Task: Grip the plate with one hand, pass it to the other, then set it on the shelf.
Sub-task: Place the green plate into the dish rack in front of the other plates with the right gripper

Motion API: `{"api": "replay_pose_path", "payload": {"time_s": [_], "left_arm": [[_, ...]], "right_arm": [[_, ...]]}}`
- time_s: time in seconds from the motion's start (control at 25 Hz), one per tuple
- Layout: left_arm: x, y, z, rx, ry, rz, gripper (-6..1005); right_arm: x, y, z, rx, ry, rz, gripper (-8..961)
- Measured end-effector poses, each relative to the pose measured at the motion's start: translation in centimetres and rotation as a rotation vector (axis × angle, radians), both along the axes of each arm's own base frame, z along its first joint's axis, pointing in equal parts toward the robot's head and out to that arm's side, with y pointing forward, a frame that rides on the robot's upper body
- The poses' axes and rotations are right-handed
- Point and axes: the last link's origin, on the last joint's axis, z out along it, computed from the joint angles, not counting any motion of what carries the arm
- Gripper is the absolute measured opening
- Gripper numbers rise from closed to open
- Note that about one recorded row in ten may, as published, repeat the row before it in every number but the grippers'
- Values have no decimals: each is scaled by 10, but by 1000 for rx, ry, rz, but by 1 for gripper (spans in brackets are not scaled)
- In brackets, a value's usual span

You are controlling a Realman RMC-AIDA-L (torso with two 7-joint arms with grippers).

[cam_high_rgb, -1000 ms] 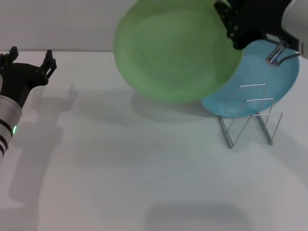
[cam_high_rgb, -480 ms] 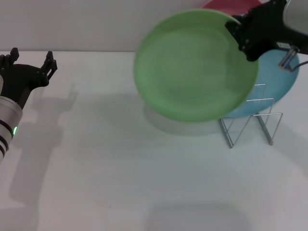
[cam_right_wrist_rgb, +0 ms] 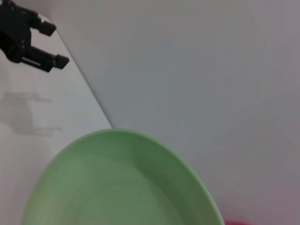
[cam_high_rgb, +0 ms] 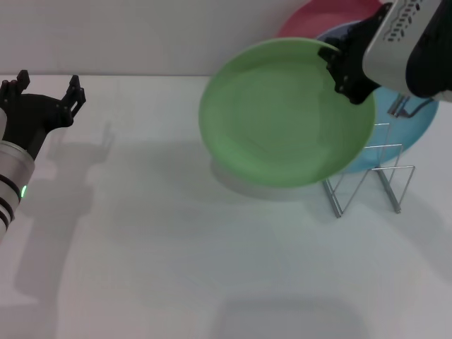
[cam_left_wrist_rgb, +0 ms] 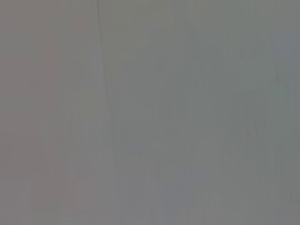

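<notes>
The light green plate (cam_high_rgb: 286,113) hangs tilted in the air in the head view, just left of the silver wire rack (cam_high_rgb: 367,173). My right gripper (cam_high_rgb: 345,70) is shut on the plate's upper right rim. The plate also fills the lower left of the right wrist view (cam_right_wrist_rgb: 117,183). My left gripper (cam_high_rgb: 44,92) is open and empty at the far left above the table, and shows far off in the right wrist view (cam_right_wrist_rgb: 28,37). The left wrist view shows only a blank grey surface.
A sky-blue plate (cam_high_rgb: 406,120) stands behind the rack, and a pink plate (cam_high_rgb: 321,18) leans behind it against the wall. The white table (cam_high_rgb: 176,268) stretches in front and to the left.
My right gripper has carried the green plate to the right and down toward the rack, uncovering the pink plate behind. The left arm has not moved.
</notes>
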Motion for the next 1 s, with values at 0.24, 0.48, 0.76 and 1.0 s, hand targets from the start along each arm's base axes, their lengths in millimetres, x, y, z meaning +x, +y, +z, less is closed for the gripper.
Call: {"api": "replay_pose_path", "payload": {"time_s": [0.24, 0.48, 0.76, 1.0], "left_arm": [[0, -1, 0, 1, -4, 2, 819], [-1, -1, 0, 3, -19, 5, 819], [-1, 0, 0, 3, -22, 3, 820], [-2, 0, 0, 1, -20, 7, 820]], "right_arm": [[-8, 3, 2, 3, 2, 20, 42], [-19, 5, 6, 6, 99, 45, 42], [-45, 16, 41, 83, 359, 129, 41], [-57, 23, 69, 105, 496, 160, 40]]}}
